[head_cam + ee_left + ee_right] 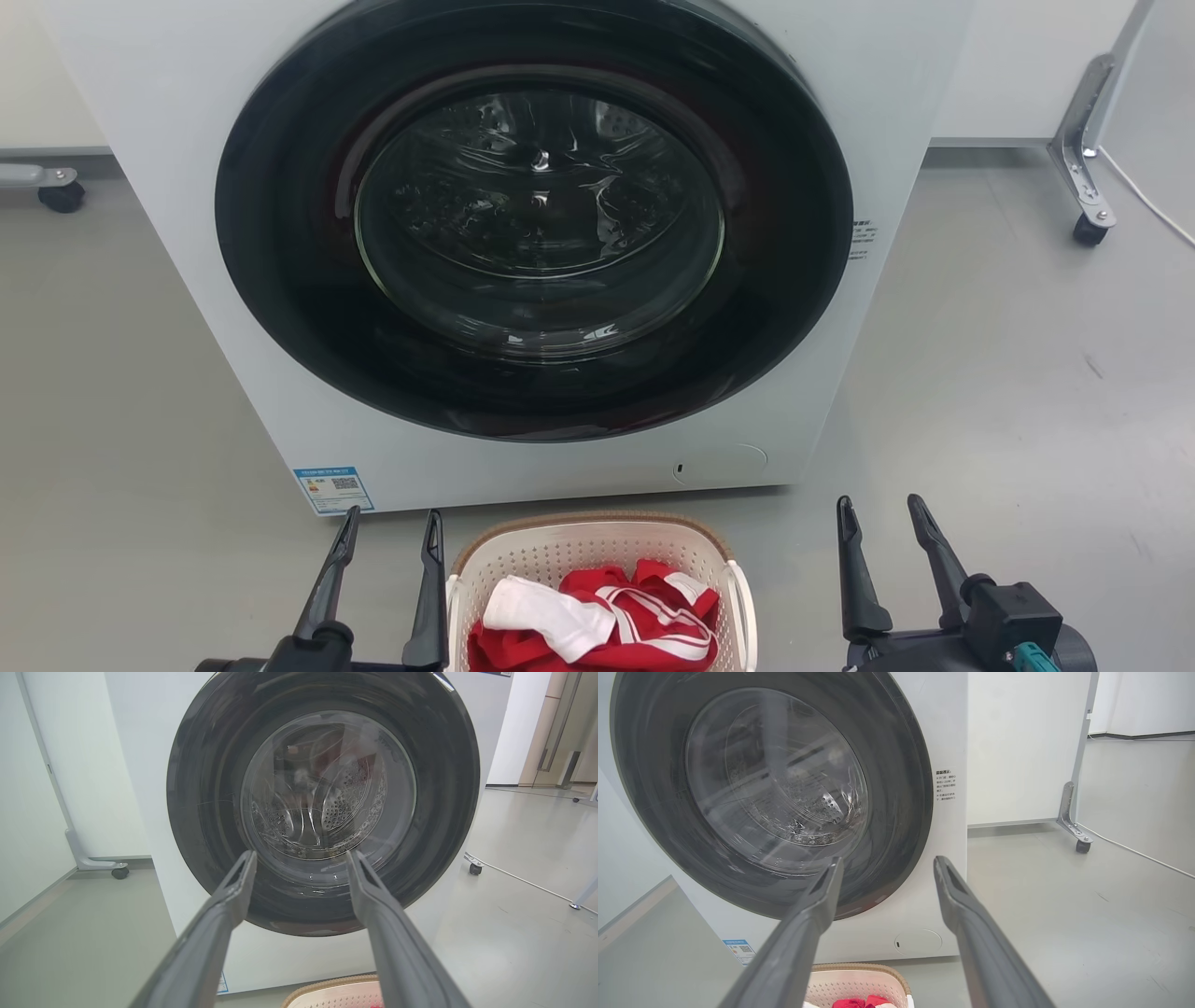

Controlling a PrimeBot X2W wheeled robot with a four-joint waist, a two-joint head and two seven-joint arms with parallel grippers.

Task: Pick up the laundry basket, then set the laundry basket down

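Observation:
The laundry basket [579, 549], cream-white and perforated with a brown rim, stands on the floor just in front of the washing machine, at the bottom middle of the head view. Red and white clothes [597, 616] lie in it. My left gripper [392, 525] is open just left of the basket, its inner finger close to the left handle. My right gripper [882, 511] is open about a hand's width right of the basket. The basket's rim [327, 985] peeks in at the bottom of the left wrist view, and the basket [859, 980] also shows low in the right wrist view.
The white washing machine [168, 112] with its shut dark round door [532, 224] rises directly ahead. Grey floor [1008, 373] spreads to both sides. A castor leg [1083, 187] with a white cable stands at the right, another castor [61, 194] at the far left.

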